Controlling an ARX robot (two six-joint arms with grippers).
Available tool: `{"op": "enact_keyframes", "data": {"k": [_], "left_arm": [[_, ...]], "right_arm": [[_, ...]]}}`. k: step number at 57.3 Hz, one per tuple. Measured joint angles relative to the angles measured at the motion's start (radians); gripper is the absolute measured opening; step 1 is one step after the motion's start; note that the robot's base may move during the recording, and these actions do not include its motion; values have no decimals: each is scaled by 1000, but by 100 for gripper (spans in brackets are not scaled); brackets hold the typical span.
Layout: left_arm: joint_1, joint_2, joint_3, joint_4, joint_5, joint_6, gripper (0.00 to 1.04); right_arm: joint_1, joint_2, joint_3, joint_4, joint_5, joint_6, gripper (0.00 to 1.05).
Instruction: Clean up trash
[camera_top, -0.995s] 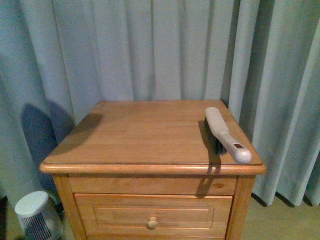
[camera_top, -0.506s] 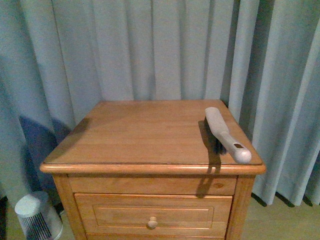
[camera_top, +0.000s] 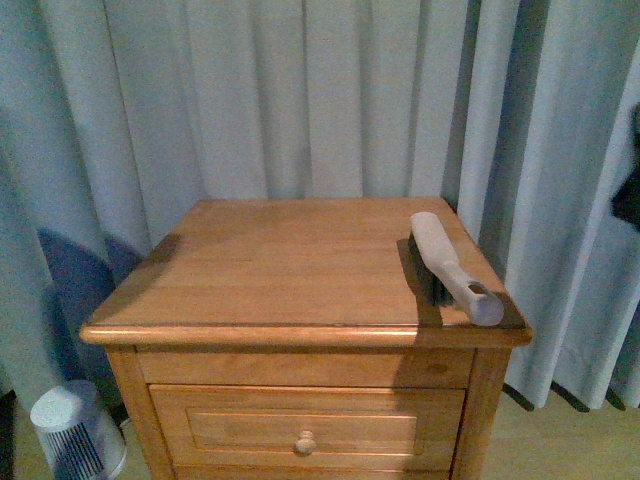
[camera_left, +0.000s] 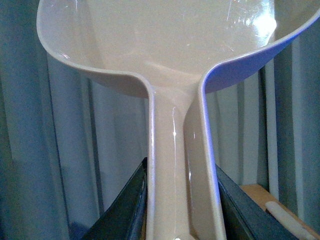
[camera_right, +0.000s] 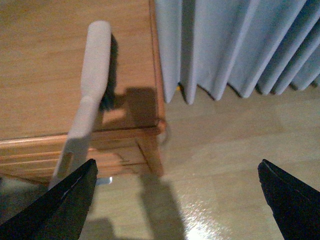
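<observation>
No paper wad shows in any view, so I cannot tell where the trash is. The wooden table (camera_top: 270, 270) holds only a brush (camera_top: 452, 268), near its right edge. The left gripper (camera_left: 181, 200) pinches the dustpan (camera_left: 160, 45) by its handle. The right gripper (camera_right: 177, 195) is spread wide and holds nothing (it hangs over the floor, beside the brush handle). I think fetching the brush is the step now. Next, the right gripper needs to move over that handle and close on it.
</observation>
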Motion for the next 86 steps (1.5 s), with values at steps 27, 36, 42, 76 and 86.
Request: {"op": "enact_keyframes", "data": {"k": [27,36,42,76,86], "left_arm": [[0,0,0,0,0,0,28],[0,0,0,0,0,0,28],[0,0,0,0,0,0,28],[0,0,0,0,0,0,28],[0,0,0,0,0,0,28]], "right_arm": [[61,389,278,-86,-100,150,97],[74,434,314,-91,-99,168,97],[73,454,316,-106,-99,182,89],[66,425,258,-14,-54,141,20],[74,304,144,163,51,8,20]]}}
